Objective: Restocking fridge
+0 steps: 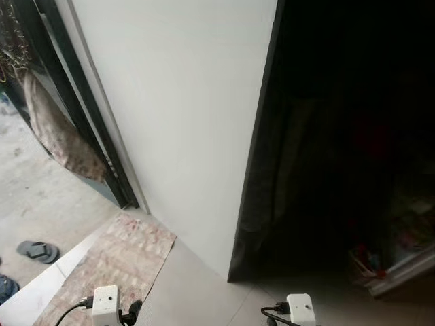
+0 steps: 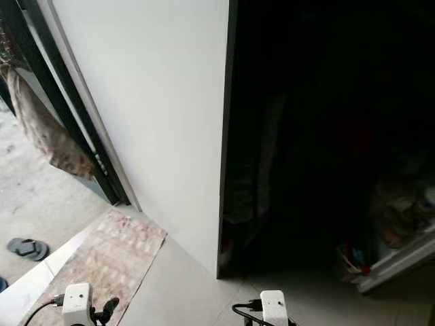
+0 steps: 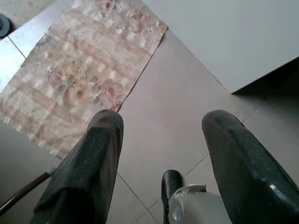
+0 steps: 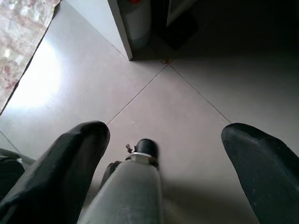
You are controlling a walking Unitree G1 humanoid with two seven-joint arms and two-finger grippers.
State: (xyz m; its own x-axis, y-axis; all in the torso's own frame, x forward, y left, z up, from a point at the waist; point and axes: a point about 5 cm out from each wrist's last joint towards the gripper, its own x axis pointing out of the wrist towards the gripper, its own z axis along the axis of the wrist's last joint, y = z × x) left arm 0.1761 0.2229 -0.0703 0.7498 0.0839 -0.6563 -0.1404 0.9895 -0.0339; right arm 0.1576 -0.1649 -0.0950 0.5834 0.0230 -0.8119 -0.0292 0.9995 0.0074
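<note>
White and broad, a tall flat partition wall (image 1: 183, 115) stands ahead of us, its dark edge running down to the pale grey tiled floor (image 3: 173, 107). To its right the dark space is mostly shadow; we can make out only a low white shelf edge (image 1: 401, 272) with some colourful packets we cannot identify. Left of the wall a black door frame (image 1: 75, 102) stands with a brownish patterned cloth (image 1: 58, 136) hanging against it. A faded floral rectangular mat (image 1: 112, 265) lies on the floor just beside the wall's foot, and a dark sandal (image 1: 37, 251) sits well apart on rough concrete further left.

Our left gripper (image 3: 161, 158) hangs low over the tiles near the mat's corner, fingers (image 3: 93, 168) spread wide with nothing between them. Our right gripper (image 4: 166, 158) hangs over bare tile near the wall's lower corner, its fingers (image 4: 70, 158) likewise wide apart and empty.
</note>
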